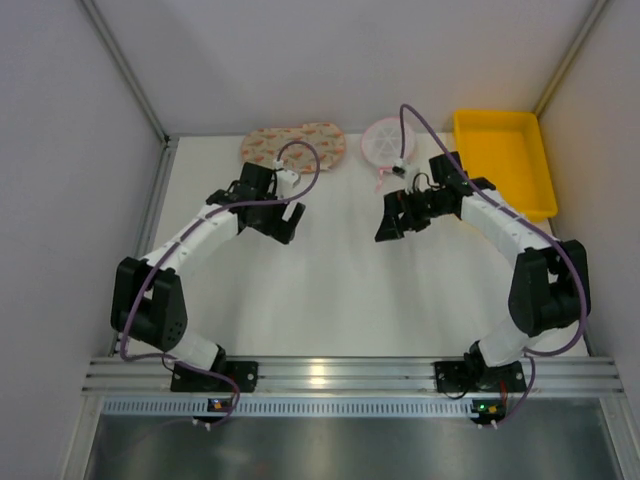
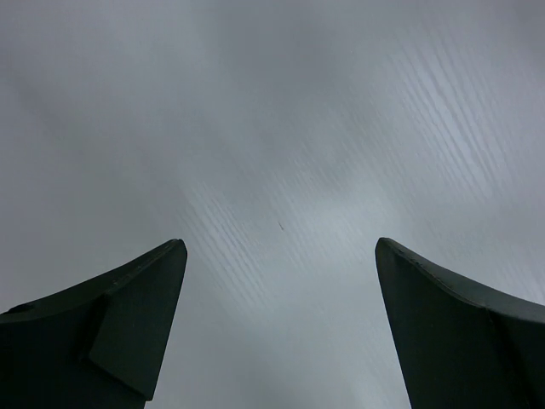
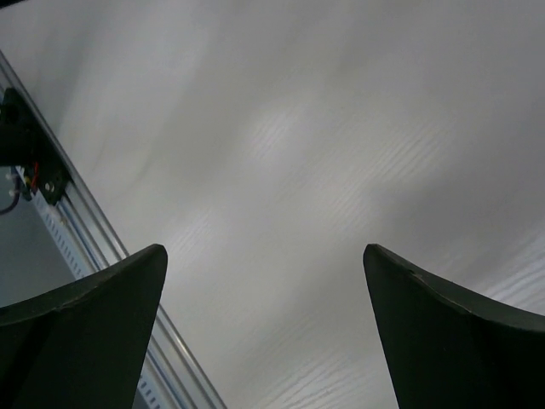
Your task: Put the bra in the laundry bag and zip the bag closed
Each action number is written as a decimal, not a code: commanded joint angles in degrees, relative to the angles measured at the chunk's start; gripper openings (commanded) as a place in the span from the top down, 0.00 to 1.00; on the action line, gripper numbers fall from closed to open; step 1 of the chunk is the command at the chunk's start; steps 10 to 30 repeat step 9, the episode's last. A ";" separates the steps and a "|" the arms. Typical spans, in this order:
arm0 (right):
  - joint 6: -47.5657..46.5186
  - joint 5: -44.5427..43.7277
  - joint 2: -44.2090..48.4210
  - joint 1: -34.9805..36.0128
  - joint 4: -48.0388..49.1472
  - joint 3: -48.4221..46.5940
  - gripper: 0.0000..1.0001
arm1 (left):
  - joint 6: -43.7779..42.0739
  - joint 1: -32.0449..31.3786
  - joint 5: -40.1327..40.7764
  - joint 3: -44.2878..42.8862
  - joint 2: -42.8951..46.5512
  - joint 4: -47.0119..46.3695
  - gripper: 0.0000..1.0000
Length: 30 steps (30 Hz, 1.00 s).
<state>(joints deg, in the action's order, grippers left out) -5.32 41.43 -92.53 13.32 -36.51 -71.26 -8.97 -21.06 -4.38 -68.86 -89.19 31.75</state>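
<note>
Top external shows the laundry bag (image 1: 295, 147) lying flat at the upper middle of the bench (image 1: 330, 290); the bra lies to its left. Both the left gripper (image 1: 290, 222) and right gripper (image 1: 396, 222) hang spread wide, empty. Bag's probably light, floppy mesh, so I'd pinch its zip edge.
</note>
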 commanded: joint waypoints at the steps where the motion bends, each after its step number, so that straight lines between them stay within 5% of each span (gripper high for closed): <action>1: 0.66 -1.00 4.29 3.89 4.52 4.19 0.01 | 1.76 0.05 -4.57 2.32 7.01 -0.63 0.02; 30: 1.19 -1.44 6.13 6.89 4.52 6.05 0.01 | 3.44 0.14 -7.13 -0.13 5.61 -0.11 0.01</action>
